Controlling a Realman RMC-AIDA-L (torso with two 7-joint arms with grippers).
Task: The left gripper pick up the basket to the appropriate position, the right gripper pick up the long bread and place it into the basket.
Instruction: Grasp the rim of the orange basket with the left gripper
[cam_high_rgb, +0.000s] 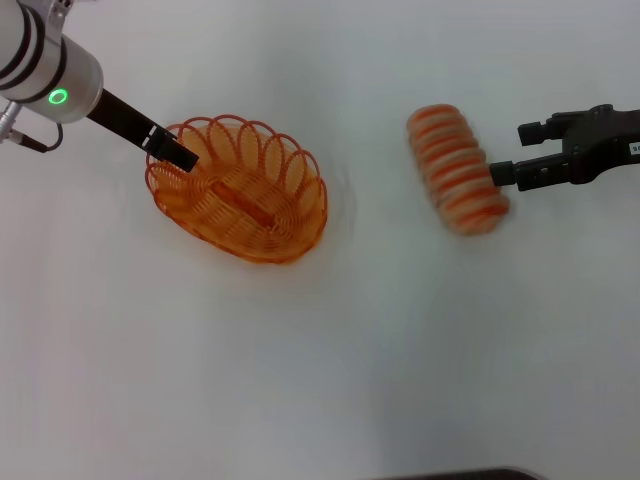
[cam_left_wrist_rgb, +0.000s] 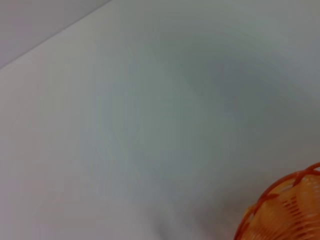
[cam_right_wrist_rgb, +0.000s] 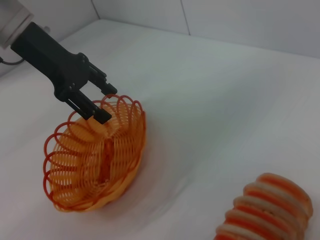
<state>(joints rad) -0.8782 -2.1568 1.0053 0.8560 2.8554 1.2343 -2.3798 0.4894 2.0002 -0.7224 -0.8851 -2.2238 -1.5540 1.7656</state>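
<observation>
The orange wire basket (cam_high_rgb: 240, 190) lies on the white table, left of centre; it also shows in the right wrist view (cam_right_wrist_rgb: 95, 160), and a corner of it in the left wrist view (cam_left_wrist_rgb: 285, 210). My left gripper (cam_high_rgb: 172, 150) is at the basket's far left rim. In the right wrist view the left gripper (cam_right_wrist_rgb: 104, 102) has its fingers apart, astride the rim loops. The long striped bread (cam_high_rgb: 457, 170) lies on the table to the right and shows in the right wrist view (cam_right_wrist_rgb: 270, 210). My right gripper (cam_high_rgb: 515, 152) is open just right of the bread, its near finger at the loaf's side.
The white table (cam_high_rgb: 320, 350) stretches wide between the basket and the bread and in front of both. A pale wall stands beyond the table's far edge (cam_right_wrist_rgb: 210, 35). A dark edge shows at the bottom of the head view (cam_high_rgb: 460, 474).
</observation>
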